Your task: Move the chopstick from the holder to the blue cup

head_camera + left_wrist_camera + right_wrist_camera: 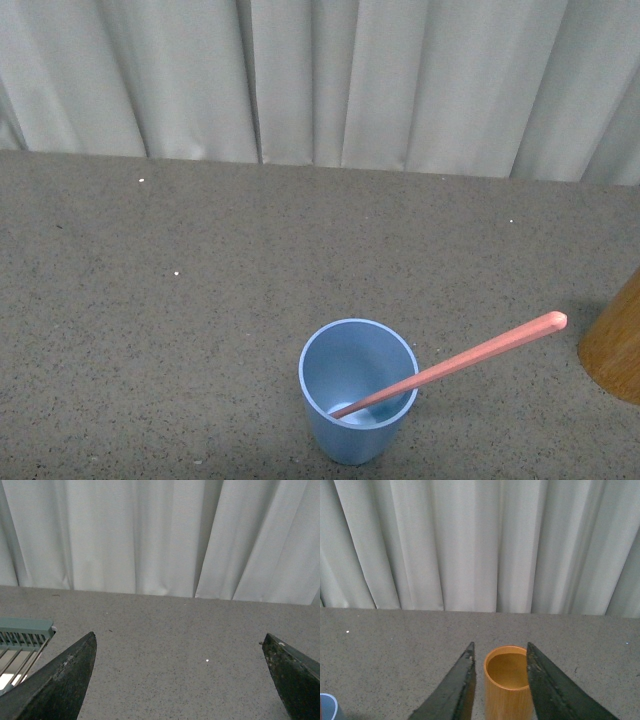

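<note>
The light blue cup (356, 392) stands upright near the front of the grey table. One salmon-pink chopstick (470, 358) leans in it, thick end up and to the right. The orange-brown wooden holder (616, 345) is cut off by the front view's right edge. In the right wrist view the holder (506, 685) stands upright with nothing showing inside, seen between the two dark fingers of my open right gripper (500, 647). A sliver of the blue cup (328, 707) shows at that view's corner. My left gripper (179, 636) is open wide over bare table, holding nothing.
White curtains (320, 80) hang along the table's far edge. A pale green slatted rack (22, 635) shows in the left wrist view beside one finger. Small white specks (177, 272) dot the tabletop.
</note>
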`<state>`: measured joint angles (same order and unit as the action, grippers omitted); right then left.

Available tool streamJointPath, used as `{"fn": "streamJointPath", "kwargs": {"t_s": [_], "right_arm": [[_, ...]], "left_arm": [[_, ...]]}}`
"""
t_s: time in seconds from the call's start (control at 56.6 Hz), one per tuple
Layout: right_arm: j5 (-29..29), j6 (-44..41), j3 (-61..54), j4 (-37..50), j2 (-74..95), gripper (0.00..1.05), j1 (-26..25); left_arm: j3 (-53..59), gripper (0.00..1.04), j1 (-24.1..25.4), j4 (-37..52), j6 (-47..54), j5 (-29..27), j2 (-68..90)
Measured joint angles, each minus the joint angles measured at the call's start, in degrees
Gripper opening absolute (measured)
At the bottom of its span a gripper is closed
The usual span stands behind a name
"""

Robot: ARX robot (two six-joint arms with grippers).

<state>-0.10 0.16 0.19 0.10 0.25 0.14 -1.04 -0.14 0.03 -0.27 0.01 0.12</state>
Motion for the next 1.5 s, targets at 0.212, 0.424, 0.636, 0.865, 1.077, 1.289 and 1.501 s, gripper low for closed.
{"fn": "streamJointPath", "kwargs": {"t_s": [0.212, 0.424, 0.636, 0.865, 1.077, 1.289, 1.501], "right_arm": [[0.02, 0.00, 0.02, 0.00, 0.00, 0.81, 0.00], [0.02, 0.00, 0.00, 0.00, 0.00, 0.95, 0.00], [0.02, 0.00, 0.02, 0.00, 0.00, 0.95, 0.00], [0.02, 0.00, 0.00, 0.00, 0.00, 0.95, 0.00], [0.02, 0.00, 0.02, 0.00, 0.00, 0.95, 0.00], [0.02, 0.02, 0.02, 0.00, 0.00, 0.95, 0.00], [0.00, 0.00, 0.00, 0.00, 0.00, 0.95, 0.00]], "left_arm": [[0.00, 0.98, 0.00, 0.00, 0.00, 0.00, 0.00], [0.00, 0.98, 0.00, 0.00, 0.00, 0.00, 0.00], [0.00, 0.98, 0.00, 0.00, -0.02, 0.00, 0.00], [0.00, 0.98, 0.00, 0.00, 0.00, 0.00, 0.00], [0.00, 0.98, 0.00, 0.00, 0.00, 0.00, 0.00], [0.00, 0.98, 0.00, 0.00, 0.00, -0.02, 0.00], [0.00, 0.98, 0.00, 0.00, -0.02, -0.02, 0.00]]}}
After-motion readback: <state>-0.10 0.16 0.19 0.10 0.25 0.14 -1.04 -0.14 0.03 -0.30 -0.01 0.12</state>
